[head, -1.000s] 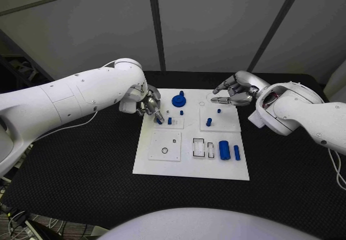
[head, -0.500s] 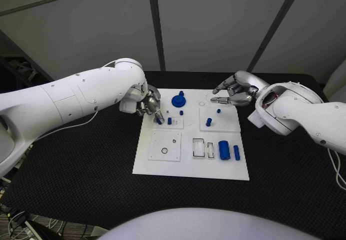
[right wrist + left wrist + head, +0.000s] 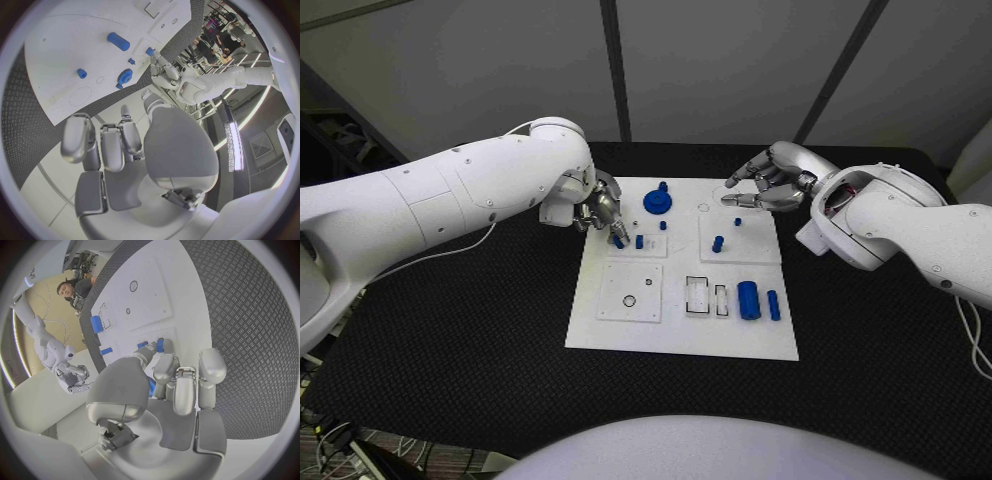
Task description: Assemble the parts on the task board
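Head view: blue part (image 3: 619, 241) under left hand (image 3: 597, 208)

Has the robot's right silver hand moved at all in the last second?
No. The right silver hand hovers at the same spot over the white task board's far right corner, just as in the earlier head views.

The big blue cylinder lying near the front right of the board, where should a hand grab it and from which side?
Probably from straight above, fingers pinching the long curved sides of the big blue cylinder at mid-length. It lies flat on the task board, its length running front to back, with a thinner blue pin close on its right, so finger room there is tight.
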